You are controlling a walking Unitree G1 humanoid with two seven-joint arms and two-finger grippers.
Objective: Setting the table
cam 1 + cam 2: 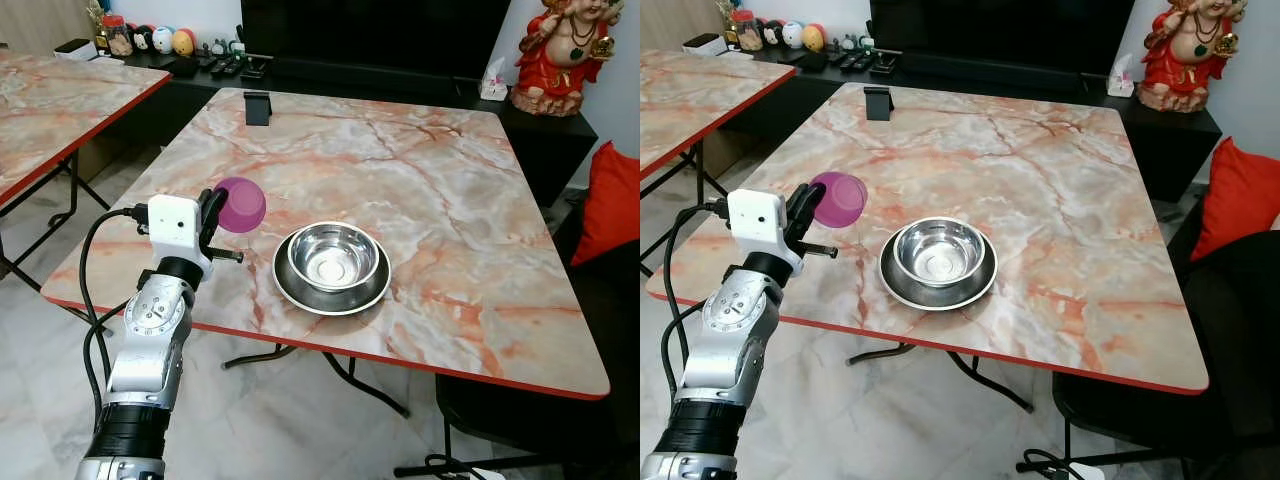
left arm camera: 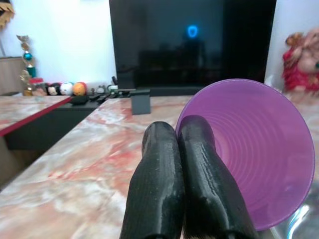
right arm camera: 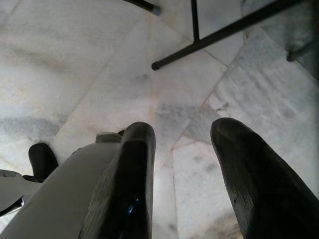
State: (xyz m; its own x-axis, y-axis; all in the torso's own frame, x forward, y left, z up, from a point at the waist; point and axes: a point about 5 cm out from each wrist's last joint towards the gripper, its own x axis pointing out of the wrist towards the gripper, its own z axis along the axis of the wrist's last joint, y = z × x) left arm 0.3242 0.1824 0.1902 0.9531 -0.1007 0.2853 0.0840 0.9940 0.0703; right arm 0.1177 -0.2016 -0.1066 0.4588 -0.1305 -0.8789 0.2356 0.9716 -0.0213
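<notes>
My left gripper (image 1: pixel 222 212) is shut on the rim of a purple plastic cup (image 1: pixel 241 204), held tilted above the table's left part, just left of the bowl. The cup (image 2: pixel 251 149) shows its open mouth in the left wrist view, with both black fingers (image 2: pixel 199 164) pinching its rim. A steel bowl (image 1: pixel 334 256) sits inside a steel plate (image 1: pixel 296 289) near the front edge of the marble-pattern table (image 1: pixel 420 170). My right gripper (image 3: pixel 182 164) hangs open over the tiled floor.
A small black stand (image 1: pixel 258 107) sits at the table's far edge. A second marble table (image 1: pixel 50 100) stands to the left. A dark chair with a red cushion (image 1: pixel 612 205) is on the right. A TV and a red figurine (image 1: pixel 560 55) stand behind.
</notes>
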